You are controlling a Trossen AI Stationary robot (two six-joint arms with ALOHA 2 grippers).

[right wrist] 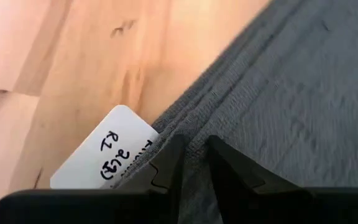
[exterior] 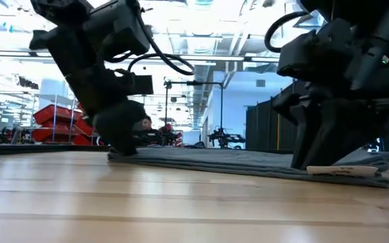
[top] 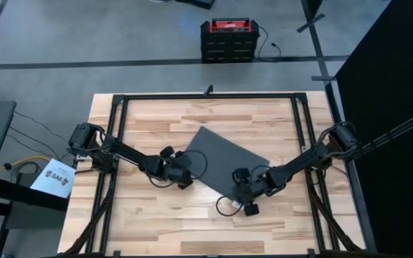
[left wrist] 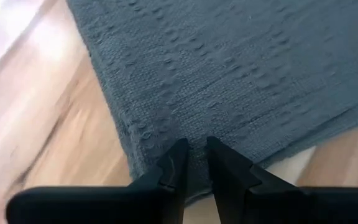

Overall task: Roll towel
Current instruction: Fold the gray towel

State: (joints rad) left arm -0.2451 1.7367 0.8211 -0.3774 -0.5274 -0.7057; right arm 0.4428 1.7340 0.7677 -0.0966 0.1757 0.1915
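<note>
The folded grey towel (top: pixel 224 161) lies skewed at the middle of the wooden counter (top: pixel 156 215). The left claw (left wrist: pixel 193 163) is nipped together on the towel's left corner. The right claw (right wrist: pixel 191 163) is pinched on its near edge beside the white tag (right wrist: pixel 104 155).

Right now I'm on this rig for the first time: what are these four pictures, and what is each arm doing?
Two robot arms work at a wooden table. One camera looks down from above, one looks level along the tabletop, and one rides on each wrist. A folded grey towel lies flat. The left gripper is pinched on its left corner; the wrist view shows the fingers nearly together on the cloth. The right gripper is pinched on the near edge, beside the white tag.
</note>
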